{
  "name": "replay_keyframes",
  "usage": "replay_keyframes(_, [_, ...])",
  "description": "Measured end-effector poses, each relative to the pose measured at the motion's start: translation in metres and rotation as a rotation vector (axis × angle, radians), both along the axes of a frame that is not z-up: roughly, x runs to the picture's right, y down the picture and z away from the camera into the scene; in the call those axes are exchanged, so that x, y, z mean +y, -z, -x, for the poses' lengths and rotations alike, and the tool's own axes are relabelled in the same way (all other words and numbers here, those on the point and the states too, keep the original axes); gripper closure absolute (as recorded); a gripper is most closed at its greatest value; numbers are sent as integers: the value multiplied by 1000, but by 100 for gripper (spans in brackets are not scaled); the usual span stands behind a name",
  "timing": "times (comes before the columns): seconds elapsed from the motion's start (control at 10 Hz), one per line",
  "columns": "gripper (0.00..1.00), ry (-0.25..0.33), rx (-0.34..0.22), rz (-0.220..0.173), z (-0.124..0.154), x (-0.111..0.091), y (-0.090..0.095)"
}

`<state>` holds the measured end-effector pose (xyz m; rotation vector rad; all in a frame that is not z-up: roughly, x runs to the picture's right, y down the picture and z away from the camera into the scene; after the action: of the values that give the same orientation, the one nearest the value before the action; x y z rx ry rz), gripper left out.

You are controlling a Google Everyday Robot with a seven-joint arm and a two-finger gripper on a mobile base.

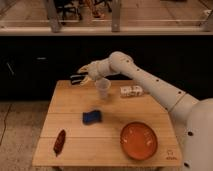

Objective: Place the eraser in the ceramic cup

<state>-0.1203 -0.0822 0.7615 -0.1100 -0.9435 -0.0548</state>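
My gripper is above the back left part of the wooden table, just left of the ceramic cup. It is shut, and its black fingers stick out to the left. The ceramic cup is small and white, and stands upright on the table's back middle, empty as far as I can see. The fingertips are a short way left of the cup's rim and about level with it.
A flat blue block lies mid-table. A slim reddish-brown object lies at the front left. A wide orange bowl sits at the front right. A small white patterned box lies right of the cup. A dark counter runs behind.
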Motion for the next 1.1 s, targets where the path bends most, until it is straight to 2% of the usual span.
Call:
replay_keyframes(0.3, [100, -67, -11, -1, -12, -1, -1])
replay_keyframes(0.6, [100, -111, -25, -9, -19, -1, -1])
replay_keyframes(1.1, [100, -186, -101, -15, -19, -3, -1])
